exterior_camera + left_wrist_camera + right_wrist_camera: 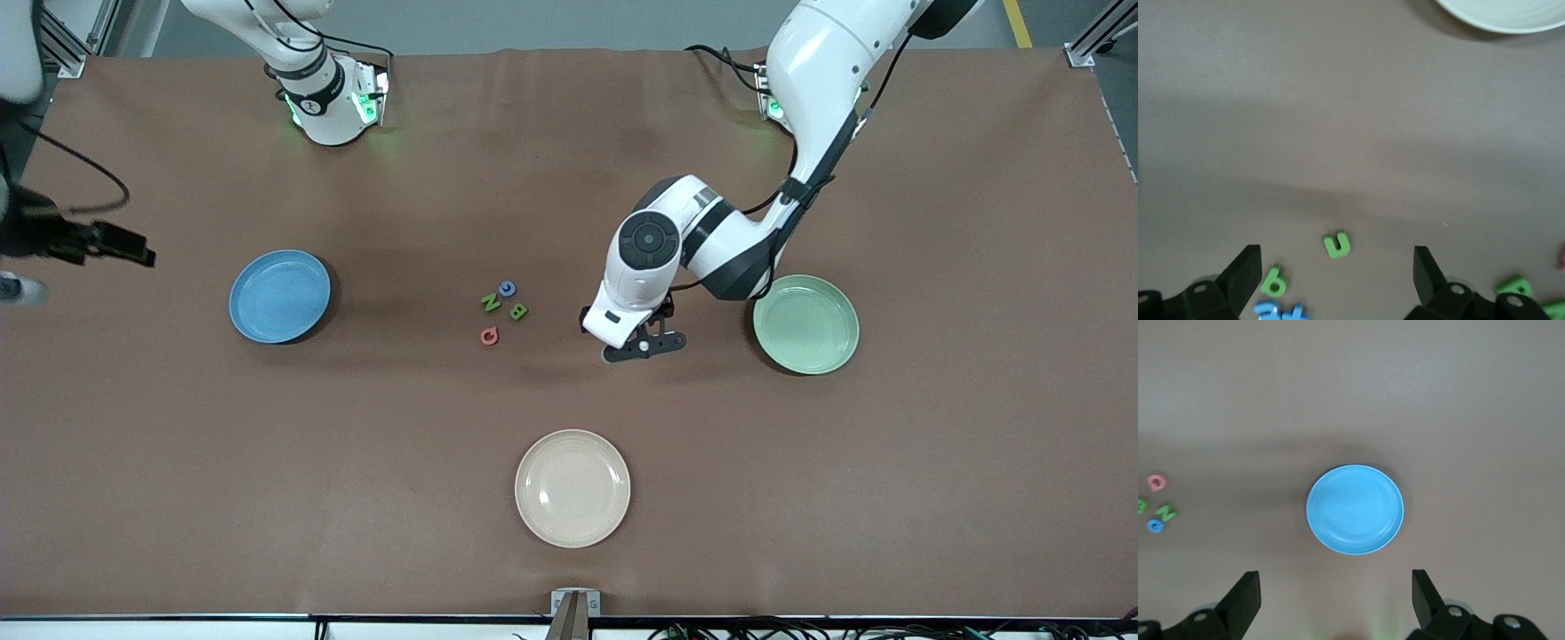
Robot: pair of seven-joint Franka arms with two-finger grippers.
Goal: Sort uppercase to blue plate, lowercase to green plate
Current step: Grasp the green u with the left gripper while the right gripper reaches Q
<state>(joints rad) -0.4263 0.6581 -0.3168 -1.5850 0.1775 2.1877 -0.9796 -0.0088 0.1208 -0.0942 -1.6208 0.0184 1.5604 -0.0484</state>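
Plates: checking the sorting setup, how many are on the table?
3: round blue plate toward the right arm's end, pale green plate toward the left arm's, cream plate nearest the front camera.

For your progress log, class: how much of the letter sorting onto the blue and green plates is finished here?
Nothing is sorted yet: the blue plate and green plate hold no letters. The open left gripper is low over the lowercase letters; the open right gripper is moving high up, off to the side of the blue plate. The uppercase letters lie on the table, so all sorting remains.
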